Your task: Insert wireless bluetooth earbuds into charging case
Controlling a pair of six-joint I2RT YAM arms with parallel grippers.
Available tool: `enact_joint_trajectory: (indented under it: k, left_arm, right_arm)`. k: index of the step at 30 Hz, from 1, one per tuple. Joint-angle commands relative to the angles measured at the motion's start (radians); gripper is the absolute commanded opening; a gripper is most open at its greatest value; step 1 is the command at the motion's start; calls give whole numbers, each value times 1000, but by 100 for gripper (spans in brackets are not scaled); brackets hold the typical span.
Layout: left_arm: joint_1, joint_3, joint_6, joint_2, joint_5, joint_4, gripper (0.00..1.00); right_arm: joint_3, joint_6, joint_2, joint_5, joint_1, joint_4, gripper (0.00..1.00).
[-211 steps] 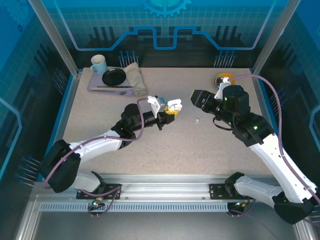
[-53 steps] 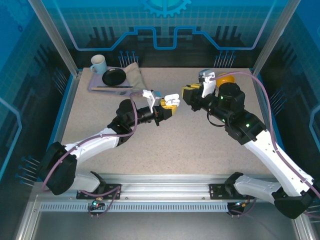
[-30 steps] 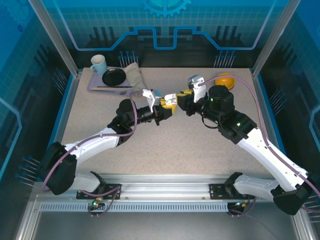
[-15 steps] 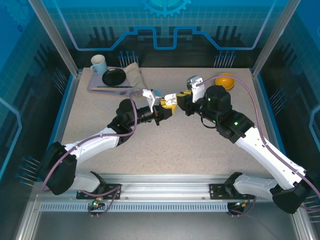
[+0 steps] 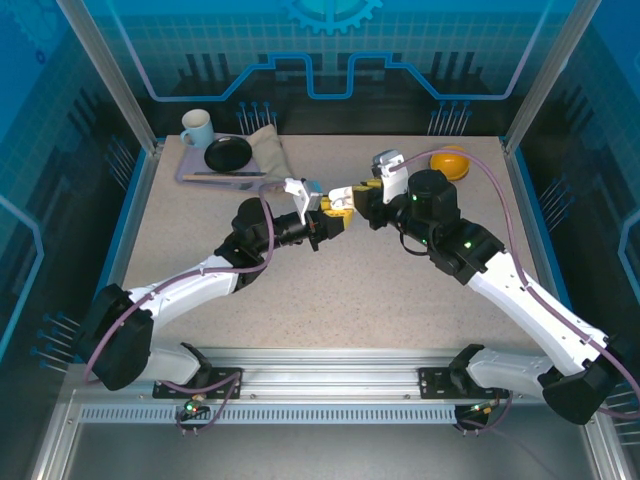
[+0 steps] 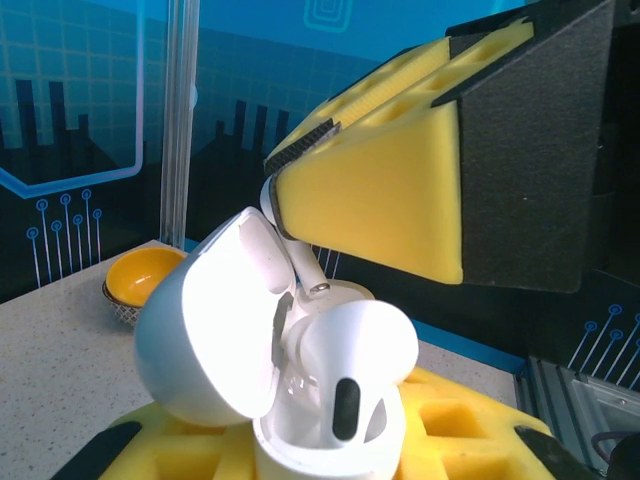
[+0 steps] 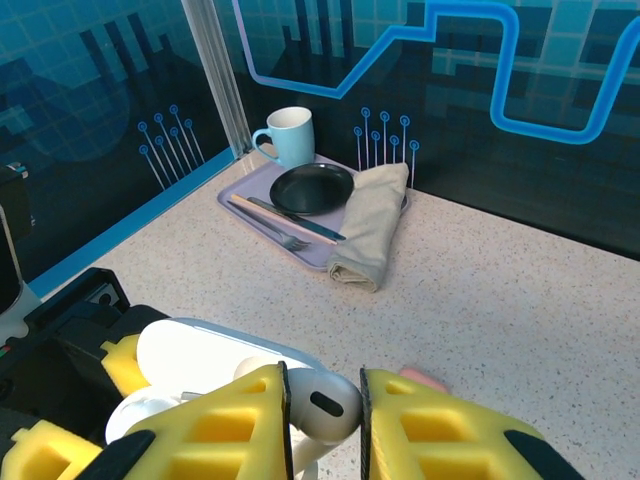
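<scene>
The white charging case (image 6: 215, 340) is clamped in the left tool (image 5: 338, 208) and held off the table (image 5: 330, 290), just 12 o'clock of its centre. Its lid is hinged back toward 12 o'clock so that the sockets are exposed. One seated earbud (image 6: 352, 352) is seen inside. A second white earbud (image 7: 322, 405) is pinched between the yellow pads of the right tool (image 5: 364, 192), which reaches in from 3 o'clock. Its stem is pointed down, apparently aimed at the free socket.

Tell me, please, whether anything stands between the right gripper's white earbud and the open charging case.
Nothing visible does. The case in the left gripper has its lid open, and the earbud in the right gripper hangs at its mouth beside a seated bud.
</scene>
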Motion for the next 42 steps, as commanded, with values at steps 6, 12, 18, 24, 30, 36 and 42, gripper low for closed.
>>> enact_joint_trajectory:
  k: [6, 12, 18, 24, 30, 36, 42]
  left_arm:
    - [-1, 22, -8, -38, 22, 38, 0]
    - [-2, 24, -8, -35, 9, 44, 0]
    - [-2, 28, -11, -25, 2, 47, 0]
    - [-3, 31, -14, -17, -2, 53, 0]
    - [-3, 31, -17, -9, -4, 58, 0]
    - [-2, 31, -20, -5, -5, 64, 0]
    - [-1, 33, -17, -3, -4, 61, 0]
  right_arm:
    - [-20, -32, 6, 21, -3, 3, 20]
    - [-29, -69, 0, 9, 20, -2, 19]
    - [-33, -112, -14, 19, 52, -9, 19]
    - [-24, -157, -14, 23, 81, -20, 19]
    - [-9, -190, -10, 35, 114, -35, 20]
    - [-8, -193, -14, 58, 116, -43, 23]
    - [7, -177, -26, 93, 116, -51, 31]
